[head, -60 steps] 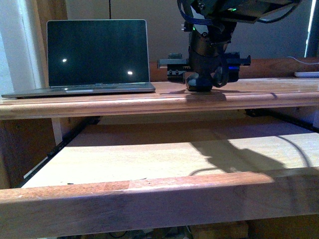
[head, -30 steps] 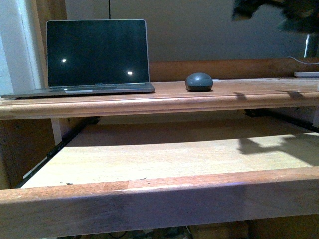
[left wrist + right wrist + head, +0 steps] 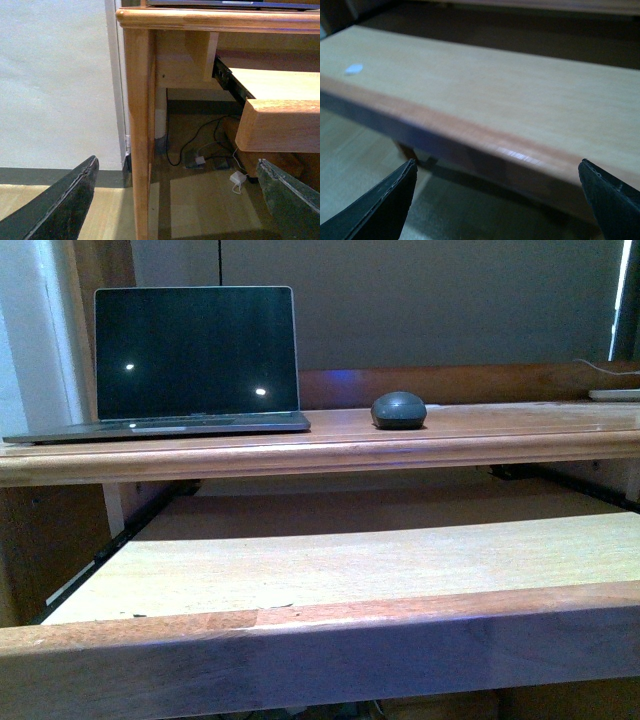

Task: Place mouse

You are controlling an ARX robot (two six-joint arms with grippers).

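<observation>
The dark grey dome-shaped mouse (image 3: 399, 410) rests alone on the wooden desk top (image 3: 480, 430), to the right of the open laptop (image 3: 195, 355). Neither arm shows in the front view. My left gripper (image 3: 177, 205) is open and empty, low beside the desk's left leg (image 3: 137, 125), with its fingers (image 3: 65, 205) wide apart. My right gripper (image 3: 495, 205) is open and empty, below the front edge of the pull-out shelf (image 3: 485, 100). The mouse does not show in either wrist view.
The pull-out shelf (image 3: 350, 560) extends under the desk top with a thick wooden front rail (image 3: 320, 645). A white cable and flat item (image 3: 612, 393) lie at the desk's far right. Cables and a white adapter (image 3: 236, 178) lie on the floor under the desk.
The right arm let go of the mouse on the desk top, lifted away to the upper right and left the front view. The mouse has stayed put.
</observation>
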